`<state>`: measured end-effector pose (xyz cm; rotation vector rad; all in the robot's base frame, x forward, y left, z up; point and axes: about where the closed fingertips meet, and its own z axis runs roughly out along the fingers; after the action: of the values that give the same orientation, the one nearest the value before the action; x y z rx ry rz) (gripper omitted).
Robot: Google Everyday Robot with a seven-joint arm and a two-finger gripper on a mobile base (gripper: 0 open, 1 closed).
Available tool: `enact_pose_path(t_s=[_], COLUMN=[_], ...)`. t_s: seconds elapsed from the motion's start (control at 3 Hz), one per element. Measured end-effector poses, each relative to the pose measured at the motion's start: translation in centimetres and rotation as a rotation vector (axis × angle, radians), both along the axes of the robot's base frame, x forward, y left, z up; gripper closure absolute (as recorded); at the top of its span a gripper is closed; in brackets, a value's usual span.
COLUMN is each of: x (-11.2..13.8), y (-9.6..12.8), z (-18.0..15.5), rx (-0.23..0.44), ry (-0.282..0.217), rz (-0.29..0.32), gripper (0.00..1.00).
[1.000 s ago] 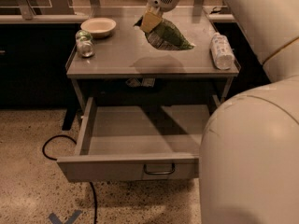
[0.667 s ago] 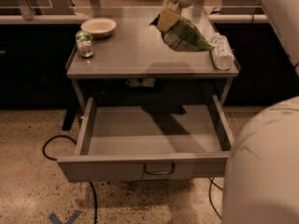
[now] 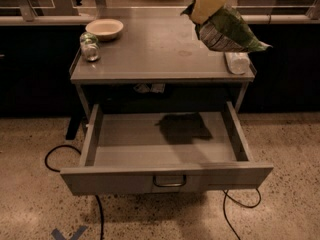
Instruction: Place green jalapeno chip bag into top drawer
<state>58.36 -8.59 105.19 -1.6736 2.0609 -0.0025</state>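
Observation:
The green jalapeno chip bag (image 3: 227, 30) hangs in the air at the top right, above the right part of the table top, with its whitish printed panel facing down-left. My gripper (image 3: 206, 4) holds it from above by its upper left end; its yellowish fingers (image 3: 207, 3) are clamped on the foil. The top drawer (image 3: 165, 144) is pulled fully open below the table top, its inside bare grey metal with the bag's shadow on it. Its curved handle (image 3: 169, 181) sits at the centre of the front panel.
A cream bowl (image 3: 104, 28) and a green and silver drink can stand on the table's (image 3: 160, 51) left side. A clear plastic bottle (image 3: 236, 62) lies at the right edge. Black cables (image 3: 55, 154) run over the speckled floor beside the drawer.
The gripper with the bag has lifted and moved right. The view now shows no arm at the right and the whole drawer is visible.

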Motion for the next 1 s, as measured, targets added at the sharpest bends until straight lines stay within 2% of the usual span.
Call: enact_pose_path(t_s=[0.33,0.67,1.0], x=[0.3,-1.7,-5.4], y=[0.3,1.4,2.9], z=[-0.1,-0.4,-1.8], rx=[0.009,0.118,0.271], ry=[-0.009,-0.01,0.005], rz=[-0.002,-0.037,-0.087], gripper=[1.0,1.0,1.0])
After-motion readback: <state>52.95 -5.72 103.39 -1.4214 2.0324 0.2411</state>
